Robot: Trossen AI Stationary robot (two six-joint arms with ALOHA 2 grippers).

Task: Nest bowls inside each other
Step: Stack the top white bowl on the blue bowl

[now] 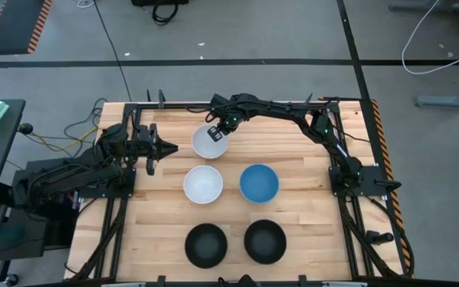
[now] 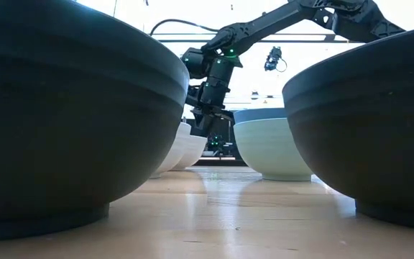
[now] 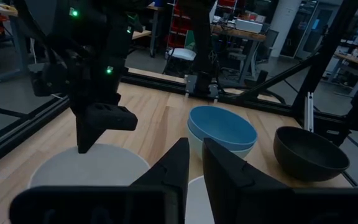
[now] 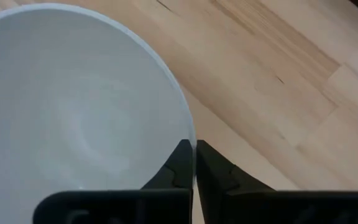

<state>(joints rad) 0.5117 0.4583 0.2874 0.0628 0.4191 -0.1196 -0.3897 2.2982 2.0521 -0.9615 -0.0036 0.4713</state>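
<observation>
While two black bowls sit nearest on the bench, with a white bowl and blue bowl behind, the right gripper pinches the farthest white bowl's rim. Stiff, smooth and probably light, it suits this rim grip. The left gripper waits beside it, narrowly parted and empty.

Right arm: stretched from the desk's right side toward the far middle, wrist bent downward.
Right gripper: jaws pinched together, pointing down.
Left arm: folded low at the desk's left edge.
Left gripper: aimed rightward, jaws narrowly parted.
</observation>
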